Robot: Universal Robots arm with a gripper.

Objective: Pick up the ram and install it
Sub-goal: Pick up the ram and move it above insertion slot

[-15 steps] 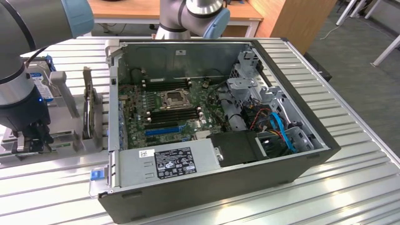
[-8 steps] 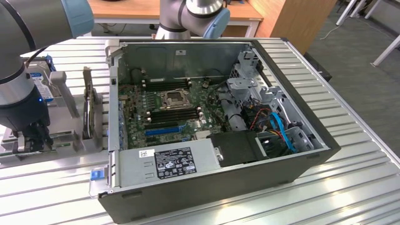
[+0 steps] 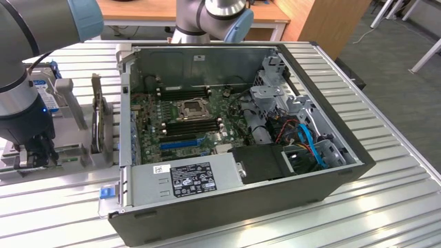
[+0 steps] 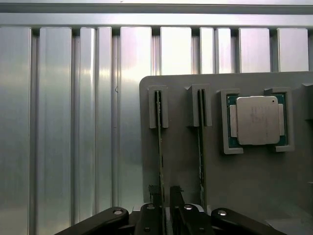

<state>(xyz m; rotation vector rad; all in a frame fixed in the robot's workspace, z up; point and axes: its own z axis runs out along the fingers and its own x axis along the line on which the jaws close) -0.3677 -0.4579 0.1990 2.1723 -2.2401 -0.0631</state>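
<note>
Seemingly the gripper (image 4: 165,192) pinches the ram (image 4: 160,147), per wrist view; exterior adds the motherboard (image 3: 148,125)

Ram (image 4: 160,147): long, thin, dark-edged stick, seen edge-on. It stands upright on its long edge, with one end seated in a slotted bracket of the grey holder tray (image 4: 254,186) on the ribbed metal surface (image 4: 58,127). A second ram stick (image 4: 200,147) stands parallel just beside it, in its own bracket.
</note>
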